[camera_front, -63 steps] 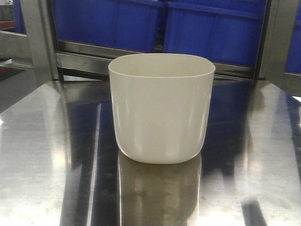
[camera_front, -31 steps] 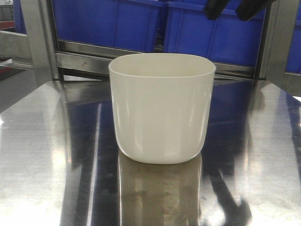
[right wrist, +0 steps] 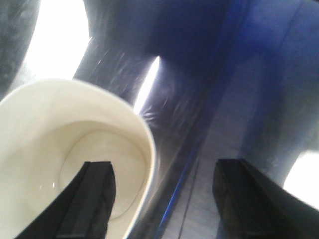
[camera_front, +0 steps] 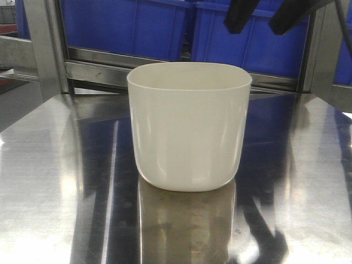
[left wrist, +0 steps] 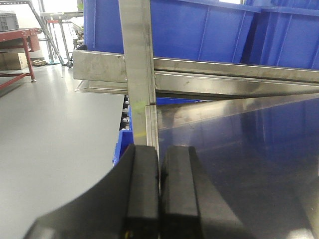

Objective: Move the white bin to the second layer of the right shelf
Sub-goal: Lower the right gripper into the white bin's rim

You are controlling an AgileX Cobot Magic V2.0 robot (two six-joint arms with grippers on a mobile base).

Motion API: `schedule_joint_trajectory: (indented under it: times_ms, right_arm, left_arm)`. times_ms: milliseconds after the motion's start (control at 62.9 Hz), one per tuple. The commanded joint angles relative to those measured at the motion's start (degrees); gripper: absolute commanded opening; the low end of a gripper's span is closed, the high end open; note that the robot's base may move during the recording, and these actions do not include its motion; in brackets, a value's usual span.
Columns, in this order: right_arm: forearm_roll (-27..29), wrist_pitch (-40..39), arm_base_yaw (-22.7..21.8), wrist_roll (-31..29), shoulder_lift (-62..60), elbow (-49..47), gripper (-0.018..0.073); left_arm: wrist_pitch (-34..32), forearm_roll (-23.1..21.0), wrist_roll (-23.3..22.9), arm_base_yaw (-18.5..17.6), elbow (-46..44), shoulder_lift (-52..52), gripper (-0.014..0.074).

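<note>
The white bin point(camera_front: 188, 126) stands upright and empty in the middle of the steel tabletop point(camera_front: 49, 181). My right gripper point(camera_front: 257, 23) hangs open above and behind the bin's right rim, touching nothing. In the right wrist view, its left finger is over the bin's point(right wrist: 55, 134) opening and its right finger over the bare table, so the right gripper point(right wrist: 162, 172) straddles the bin's wall from above. My left gripper point(left wrist: 159, 152) is shut on nothing, low at the table's left corner by a rack post. The right shelf second layer is out of view.
A steel rack point(camera_front: 99, 71) runs behind the table and carries large blue crates point(camera_front: 247, 38). An upright steel post point(left wrist: 137, 64) stands right ahead of the left gripper. Grey floor point(left wrist: 55, 139) lies to the table's left, with a red bench point(left wrist: 17, 37) far off.
The right gripper has come down into the front view from the top edge, lower and larger now, with its fingers spread. The bin has not moved.
</note>
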Motion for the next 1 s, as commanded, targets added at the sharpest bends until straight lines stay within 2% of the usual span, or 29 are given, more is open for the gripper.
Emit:
schedule_joint_trajectory:
  times_ms: [0, 286, 985]
  right_arm:
    - [0.41, -1.62, 0.40, -0.07, -0.83, -2.23, 0.0538]
    - [1.26, 0.80, 0.40, -0.07, 2.25, -2.23, 0.0538]
    - [2.27, -1.61, 0.40, -0.07, 9.95, -2.23, 0.0538]
  left_arm:
    - [-4.84, -0.31, -0.20, -0.21, 2.11, -0.80, 0.0085]
    - [-4.84, -0.31, -0.20, -0.21, 2.11, -0.80, 0.0085]
    - [-4.84, -0.31, -0.20, -0.21, 2.11, -0.80, 0.0085]
